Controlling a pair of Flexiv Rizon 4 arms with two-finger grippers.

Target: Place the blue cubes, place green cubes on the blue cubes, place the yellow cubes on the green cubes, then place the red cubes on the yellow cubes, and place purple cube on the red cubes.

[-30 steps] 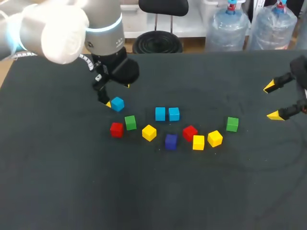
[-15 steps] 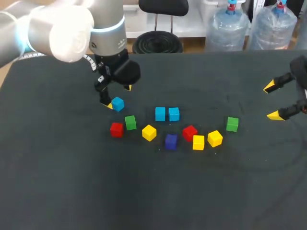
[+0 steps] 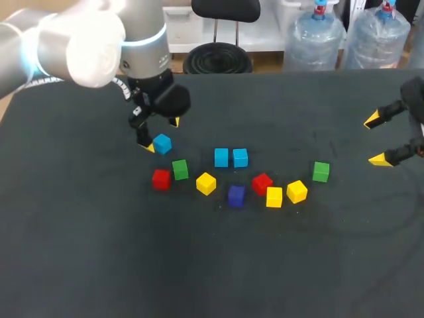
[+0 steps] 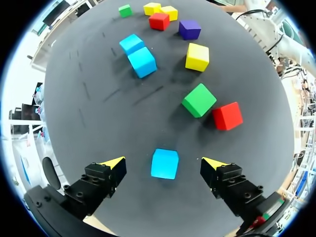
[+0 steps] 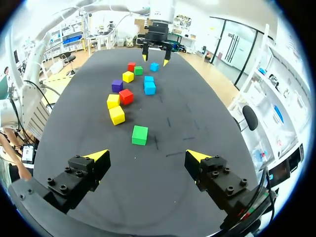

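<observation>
The left gripper (image 3: 163,134) hangs released over the lone blue cube (image 4: 165,163), 1 yellow tip on either side and neither touching it; the cube sits flat on the black table (image 3: 199,265). In the head view, the first green cube (image 3: 179,169) lies at 5 o'clock of it and the first red cube (image 3: 161,179) at 6 o'clock; the blue pair (image 3: 230,157) sits side by side at 3 o'clock. Around that pair lie the single yellow cube (image 3: 206,183) at 7 o'clock, the purple cube (image 3: 236,195) at 6 o'clock and the second red cube (image 3: 262,183) at 4 o'clock; the yellow pair (image 3: 273,197) sits just beside that red cube, and the second green cube (image 3: 320,171) is farther toward 3 o'clock. The right gripper (image 5: 147,155) hovers released and empty at the table's 3 o'clock edge, well apart from every cube.
</observation>
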